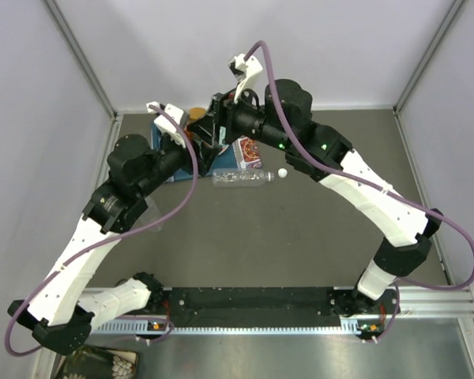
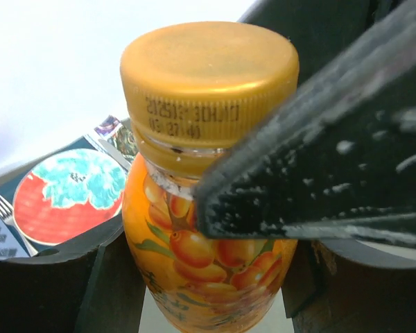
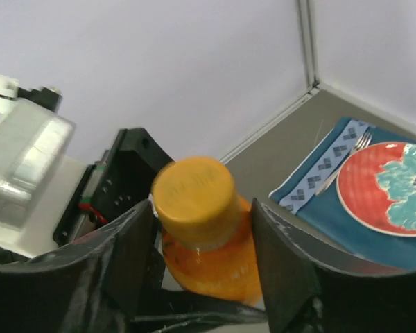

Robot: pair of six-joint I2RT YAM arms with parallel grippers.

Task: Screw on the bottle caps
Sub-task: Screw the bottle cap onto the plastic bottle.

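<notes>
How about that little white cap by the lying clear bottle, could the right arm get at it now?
Probably yes, though not straight away. The white cap lies uncovered on the table. But the right claw sits around the amber cap on the orange bottle, so it must back off first.

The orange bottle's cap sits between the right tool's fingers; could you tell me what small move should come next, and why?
Probably close the right tool onto the amber cap. Its fingers flank the cap with slim gaps showing, so it seems ungripped, while the left tool appears to hold the orange bottle upright by its body. Whether the cap is tight cannot be told.
</notes>
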